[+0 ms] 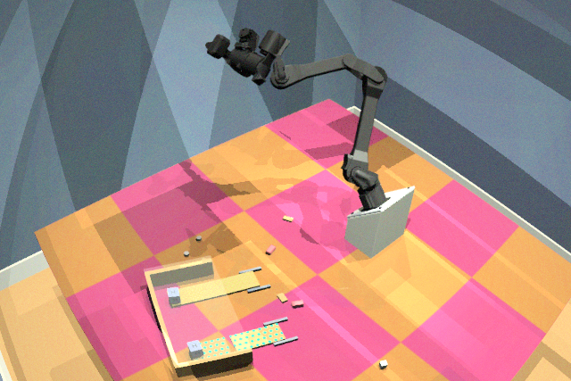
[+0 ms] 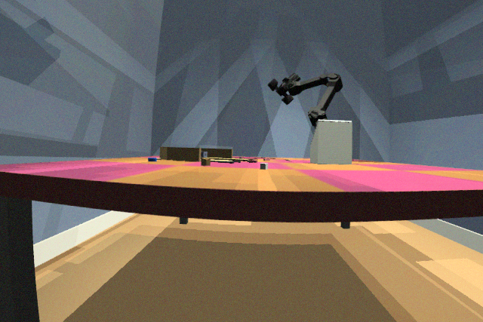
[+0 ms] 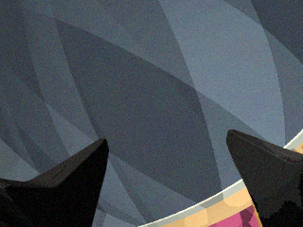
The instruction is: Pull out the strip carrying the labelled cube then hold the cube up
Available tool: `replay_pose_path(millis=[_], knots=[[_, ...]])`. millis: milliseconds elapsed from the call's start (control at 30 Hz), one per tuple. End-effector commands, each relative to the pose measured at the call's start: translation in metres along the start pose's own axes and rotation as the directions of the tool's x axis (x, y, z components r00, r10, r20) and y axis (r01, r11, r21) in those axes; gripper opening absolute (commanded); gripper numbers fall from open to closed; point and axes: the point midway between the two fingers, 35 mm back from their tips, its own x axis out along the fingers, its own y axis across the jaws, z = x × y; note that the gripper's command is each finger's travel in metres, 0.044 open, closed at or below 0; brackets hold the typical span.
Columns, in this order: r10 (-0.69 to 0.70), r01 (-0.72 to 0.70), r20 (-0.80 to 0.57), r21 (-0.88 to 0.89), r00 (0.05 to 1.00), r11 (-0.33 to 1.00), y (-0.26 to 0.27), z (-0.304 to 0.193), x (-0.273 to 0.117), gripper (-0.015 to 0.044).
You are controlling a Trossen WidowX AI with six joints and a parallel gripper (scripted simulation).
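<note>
- High above the checkered table point(image 1: 442, 247), the gripper point(image 1: 239, 45) stands wide with nothing between its fingers, well apart from every object.
- Arm point(image 1: 364, 136): rises from the white pedestal point(image 1: 380, 224), bends at the elbow and reaches left, its wrist tilted outward toward the wall.
- Open room: broad checkers with a few small blocks on them lie between the pedestal and the open-sided tray point(image 1: 159, 307) near the table's left edge.
- Tan strip point(image 1: 221, 287): one piece, its far end projecting from the tray, carrying a grey cube point(image 1: 173, 294).
- Dotted strip point(image 1: 255, 335): split in two; a second cube point(image 1: 194, 348) sits at its inner end.
- Cube markings: present, too small to read.
</note>
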Motion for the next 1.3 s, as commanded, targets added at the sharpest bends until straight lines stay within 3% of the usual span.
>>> replay_pose_path(millis=[0, 267, 600, 867, 1033, 1100, 1267], knots=[[0.044, -0.054, -0.175, -0.053, 0.984, 0.997, 0.017, -0.067, -0.017, 0.0400], [0.146, -0.245, -0.491, -0.142, 0.859, 0.959, 0.053, -0.185, -0.089, 0.0400], [0.239, -0.589, -0.780, -0.196, 0.578, 0.784, 0.076, -0.288, -0.232, 0.0400], [0.232, -0.848, -0.913, -0.185, 0.336, 0.497, 0.058, -0.325, -0.358, 0.0400], [0.197, -0.965, -0.962, -0.146, 0.190, 0.217, 0.025, -0.331, -0.437, 0.0400], [0.185, -0.981, -0.970, -0.134, 0.159, 0.138, 0.014, -0.331, -0.455, 0.0400], [0.183, -0.983, -0.971, -0.133, 0.155, 0.127, 0.013, -0.331, -0.457, 0.0400]])
